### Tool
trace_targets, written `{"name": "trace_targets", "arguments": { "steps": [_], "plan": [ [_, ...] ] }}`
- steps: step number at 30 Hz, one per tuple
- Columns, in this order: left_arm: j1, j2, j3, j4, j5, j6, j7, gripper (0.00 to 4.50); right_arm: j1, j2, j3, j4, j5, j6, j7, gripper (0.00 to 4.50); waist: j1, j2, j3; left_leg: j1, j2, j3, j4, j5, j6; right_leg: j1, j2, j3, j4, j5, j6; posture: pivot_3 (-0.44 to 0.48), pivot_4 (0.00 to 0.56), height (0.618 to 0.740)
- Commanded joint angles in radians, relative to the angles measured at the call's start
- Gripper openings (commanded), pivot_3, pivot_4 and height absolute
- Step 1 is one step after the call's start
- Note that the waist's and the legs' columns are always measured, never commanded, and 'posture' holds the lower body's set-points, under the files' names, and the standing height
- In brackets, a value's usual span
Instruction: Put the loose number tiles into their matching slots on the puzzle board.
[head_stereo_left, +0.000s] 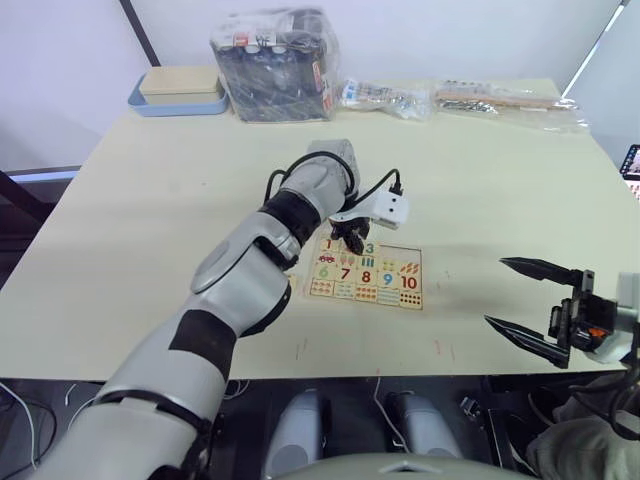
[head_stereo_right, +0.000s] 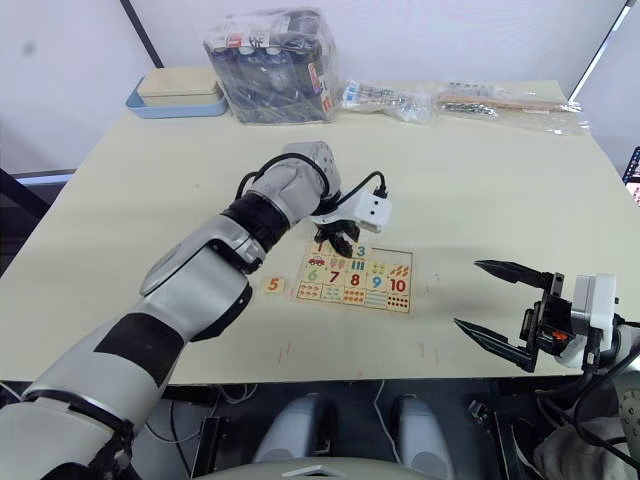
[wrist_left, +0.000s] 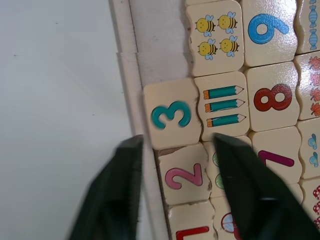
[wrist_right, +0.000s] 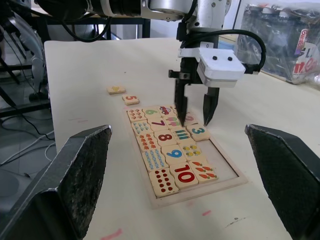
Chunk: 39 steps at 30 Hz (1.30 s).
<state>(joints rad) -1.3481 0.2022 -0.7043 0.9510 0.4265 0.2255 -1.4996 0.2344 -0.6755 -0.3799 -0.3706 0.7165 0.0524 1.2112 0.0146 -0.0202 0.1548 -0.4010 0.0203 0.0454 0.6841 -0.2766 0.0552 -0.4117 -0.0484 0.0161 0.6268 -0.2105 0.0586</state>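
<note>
The puzzle board (head_stereo_left: 400, 301) lies on the table in front of me. My left gripper (head_stereo_left: 350, 240) hovers open over its top row, holding nothing. In the left wrist view the pink 2 tile (wrist_left: 184, 175) lies between the fingertips and the teal 3 tile (wrist_left: 170, 115) sits just beyond them, both seated in the row. Past the 3, bare slots (wrist_left: 155, 30) show. A loose 5 tile (head_stereo_right: 274, 285) lies on the table left of the board, with a yellow 4 tile (wrist_right: 116, 90) beside it. My right gripper (head_stereo_left: 495, 292) hangs open and empty, right of the board near the front edge.
At the table's back stand a blue-rimmed box (head_stereo_left: 178, 92), a plastic-wrapped pack (head_stereo_left: 278, 65) and two clear bags (head_stereo_left: 390, 97) (head_stereo_left: 505, 100). The table's front edge runs close under my right gripper.
</note>
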Motion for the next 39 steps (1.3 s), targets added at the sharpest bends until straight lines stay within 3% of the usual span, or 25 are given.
{"name": "trace_targets", "arguments": {
  "steps": [1, 8, 15, 17, 19, 22, 25, 28, 29, 30, 39],
  "plan": [
    [-0.031, 0.03, 0.056, -0.036, -0.021, 0.011, -0.021, 3.05, -0.001, 0.003, -0.025, -0.018, 0.018, -0.014, -0.001, 4.5, 0.0, 0.0, 0.0, 0.0, 0.0, 0.0, 0.0, 0.0, 0.0, 0.0, 0.0, 0.0, 0.0, 0.0, 0.0, 0.0, 0.15, 0.74],
    [-0.039, 0.106, 0.17, -0.103, -0.111, 0.035, -0.069, 3.05, -0.006, 0.007, -0.019, -0.015, 0.017, -0.015, 0.0, 4.5, 0.001, 0.0, 0.0, 0.0, 0.001, 0.0, 0.0, 0.0, 0.0, 0.0, 0.0, 0.0, 0.0, 0.0, 0.0, 0.0, 0.15, 0.74],
    [0.099, 0.131, 0.317, -0.213, -0.263, 0.069, -0.026, 3.05, -0.001, 0.014, -0.018, -0.017, 0.016, -0.012, 0.001, 4.5, -0.001, 0.001, -0.001, 0.001, 0.002, 0.0, 0.0, 0.0, 0.0, 0.0, 0.0, 0.0, 0.001, 0.0, 0.0, 0.0, 0.15, 0.74],
    [0.135, 0.113, 0.351, -0.214, -0.289, 0.109, 0.035, 3.05, 0.003, 0.017, -0.018, -0.02, 0.019, -0.008, -0.002, 4.5, 0.0, 0.001, -0.001, 0.001, 0.001, 0.0, 0.0, 0.0, 0.0, 0.0, 0.0, 0.0, 0.002, 0.0, 0.0, 0.0, 0.15, 0.74],
    [0.189, 0.115, 0.356, -0.225, -0.289, 0.016, 0.092, 3.05, 0.008, 0.019, -0.017, -0.024, 0.019, -0.007, -0.003, 4.5, 0.0, 0.001, -0.001, 0.001, 0.001, 0.0, 0.0, 0.0, 0.0, 0.0, 0.0, 0.0, 0.001, 0.0, 0.0, 0.0, 0.15, 0.74],
    [0.214, 0.106, 0.371, -0.227, -0.307, 0.006, 0.122, 3.05, 0.009, 0.02, -0.017, -0.026, 0.021, -0.005, -0.005, 4.5, 0.0, 0.001, -0.001, 0.001, 0.001, 0.0, 0.0, 0.0, 0.0, 0.0, 0.0, 0.0, 0.001, 0.0, 0.0, 0.0, 0.15, 0.74],
    [0.24, 0.105, 0.367, -0.215, -0.312, -0.048, 0.147, 2.23, 0.01, 0.021, -0.015, -0.028, 0.021, -0.003, -0.007, 4.5, 0.001, 0.001, -0.001, 0.001, 0.001, 0.0, 0.001, 0.0, 0.0, 0.001, 0.0, 0.0, 0.001, 0.0, 0.0, 0.0, 0.15, 0.74],
    [0.249, 0.102, 0.364, -0.193, -0.313, -0.09, 0.172, 0.84, 0.011, 0.025, -0.011, -0.03, 0.018, -0.004, -0.011, 4.5, 0.0, 0.001, -0.001, 0.001, 0.0, 0.001, 0.001, 0.0, 0.0, 0.001, 0.0, 0.0, 0.001, 0.0, 0.0, 0.0, 0.15, 0.74],
    [0.248, 0.101, 0.364, -0.186, -0.313, -0.097, 0.174, 0.62, 0.012, 0.026, -0.011, -0.031, 0.018, -0.004, -0.011, 4.5, 0.0, 0.001, -0.001, 0.001, 0.0, 0.001, 0.001, 0.0, 0.0, 0.001, 0.0, 0.0, 0.001, 0.0, 0.0, 0.0, 0.15, 0.74],
    [0.247, 0.101, 0.36, -0.177, -0.309, -0.111, 0.177, 0.01, 0.012, 0.026, -0.011, -0.031, 0.018, -0.003, -0.012, 4.5, 0.0, 0.001, -0.001, 0.001, 0.0, 0.001, 0.0, 0.0, 0.0, 0.001, 0.0, 0.0, 0.001, 0.0, 0.0, 0.0, 0.15, 0.74],
    [0.227, 0.09, 0.347, -0.089, -0.281, -0.19, 0.22, 0.01, 0.016, 0.029, -0.01, -0.036, 0.015, -0.004, -0.016, 4.5, 0.0, 0.001, -0.001, 0.001, 0.0, 0.001, 0.001, 0.0, 0.0, 0.001, 0.0, 0.0, 0.001, 0.0, 0.0, 0.0, 0.15, 0.74]
  ]
}}
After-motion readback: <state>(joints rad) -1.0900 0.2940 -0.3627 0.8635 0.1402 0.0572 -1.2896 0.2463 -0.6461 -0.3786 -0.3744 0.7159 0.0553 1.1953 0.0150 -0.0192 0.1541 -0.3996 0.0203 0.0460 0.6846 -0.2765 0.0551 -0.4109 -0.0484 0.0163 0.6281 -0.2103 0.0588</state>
